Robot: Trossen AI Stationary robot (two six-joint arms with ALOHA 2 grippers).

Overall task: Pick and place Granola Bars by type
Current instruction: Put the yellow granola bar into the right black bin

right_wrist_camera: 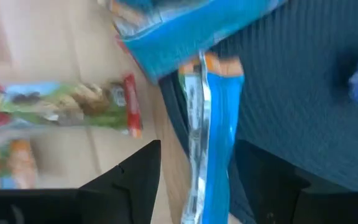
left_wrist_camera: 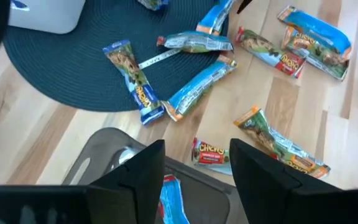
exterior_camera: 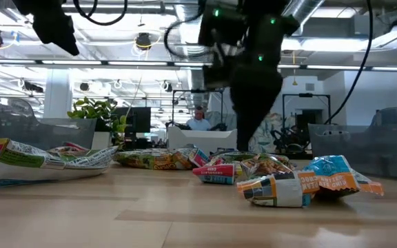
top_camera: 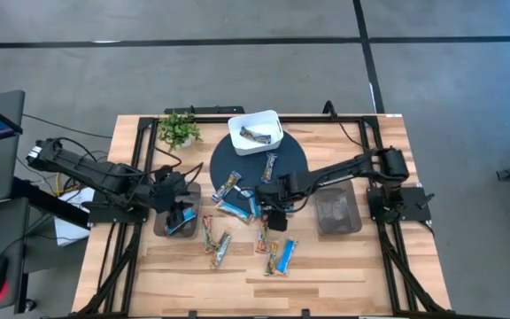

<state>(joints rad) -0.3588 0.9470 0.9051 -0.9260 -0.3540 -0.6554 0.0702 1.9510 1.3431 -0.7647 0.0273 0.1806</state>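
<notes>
right gripper (right_wrist_camera: 197, 180) | open astride blue bar (right_wrist_camera: 213, 124) (wrist only) | left gripper (left_wrist_camera: 194, 174) open

Two dark jointed arms, black cables, blunt dark fingers (left_wrist_camera: 143, 171).

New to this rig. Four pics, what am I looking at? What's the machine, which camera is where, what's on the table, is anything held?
Two dark robot arms work at a wooden table, sorting granola bars by type. One camera looks straight down, one sits at tabletop height, and one rides on each wrist.

From above: a round dark mat, a white box holding one bar, a small plant, two grey bins, and loose bars around the mat's near edge.

The left gripper hangs open over the left bin, where a blue bar lies. The right gripper is open around a blue bar at the mat's edge. Nothing is lifted.
</notes>
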